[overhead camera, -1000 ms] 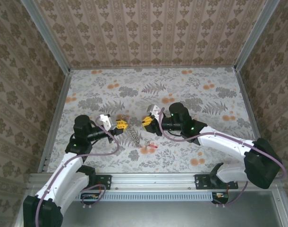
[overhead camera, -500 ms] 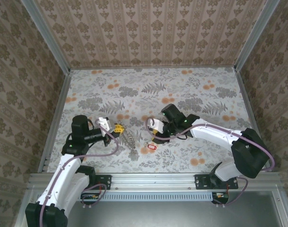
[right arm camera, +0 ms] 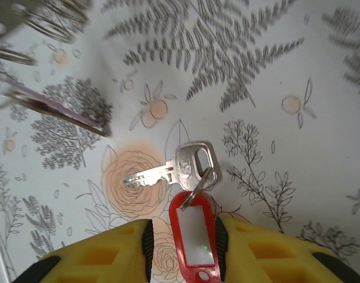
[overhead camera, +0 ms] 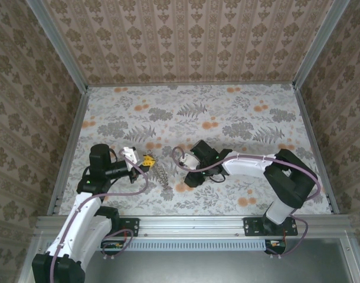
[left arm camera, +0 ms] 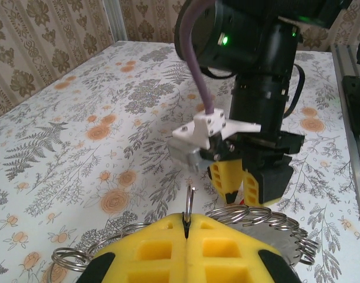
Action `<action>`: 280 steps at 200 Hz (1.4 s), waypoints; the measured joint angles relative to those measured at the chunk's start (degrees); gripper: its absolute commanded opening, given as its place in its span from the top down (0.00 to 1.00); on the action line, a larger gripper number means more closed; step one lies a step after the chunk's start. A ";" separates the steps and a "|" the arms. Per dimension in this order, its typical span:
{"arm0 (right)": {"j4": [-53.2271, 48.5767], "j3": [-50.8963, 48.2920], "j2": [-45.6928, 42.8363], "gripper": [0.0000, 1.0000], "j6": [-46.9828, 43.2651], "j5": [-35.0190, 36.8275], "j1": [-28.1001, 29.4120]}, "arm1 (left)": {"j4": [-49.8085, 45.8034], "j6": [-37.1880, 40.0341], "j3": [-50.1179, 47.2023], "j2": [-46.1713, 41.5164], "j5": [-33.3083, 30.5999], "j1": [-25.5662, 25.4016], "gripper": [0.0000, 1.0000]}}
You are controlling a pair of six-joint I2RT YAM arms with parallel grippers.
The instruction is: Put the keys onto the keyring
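The keys [right arm camera: 192, 162] lie flat on the floral table: a silver key joined by a small ring to a red plastic tag [right arm camera: 195, 239]. My right gripper [right arm camera: 183, 227] points down over them, open, its yellow fingers either side of the tag, still just above it. In the top view that gripper [overhead camera: 189, 178] covers the keys. The keyring [left arm camera: 268, 217] is a string of silvery wire rings. My left gripper [left arm camera: 186, 221] is shut on one upright ring of it [left arm camera: 190, 197]. In the top view the left gripper [overhead camera: 149, 160] sits left of the ring string [overhead camera: 162, 174]. The right gripper [left arm camera: 240, 200] stands just beyond the rings.
A flat grey metal piece [left arm camera: 321, 247] lies under the rings' far end. Patterned walls [overhead camera: 26, 88] and aluminium rails [overhead camera: 71, 147] box in the floral table [overhead camera: 239, 112]. Purple cables [overhead camera: 138, 183] loop off both arms.
My right gripper has come down over the keys and its jaws have widened above the red tag. The left gripper has drawn slightly left, still on its ring.
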 measured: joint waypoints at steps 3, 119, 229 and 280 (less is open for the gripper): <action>0.00 0.04 0.31 0.64 0.20 -0.11 0.00 | 0.00 -0.02 0.00 0.00 0.00 0.00 1.00; -0.20 4.07 4.28 0.79 3.74 -1.16 -0.22 | 0.11 -0.02 -0.02 0.61 -1.73 0.00 1.00; -0.09 3.19 4.28 0.86 3.63 -1.22 -0.44 | 0.09 -0.04 -0.04 0.79 -1.97 0.00 1.00; 0.26 2.97 4.35 0.82 2.21 -2.58 -0.44 | 0.11 -0.07 -0.04 1.25 -1.97 -0.04 1.00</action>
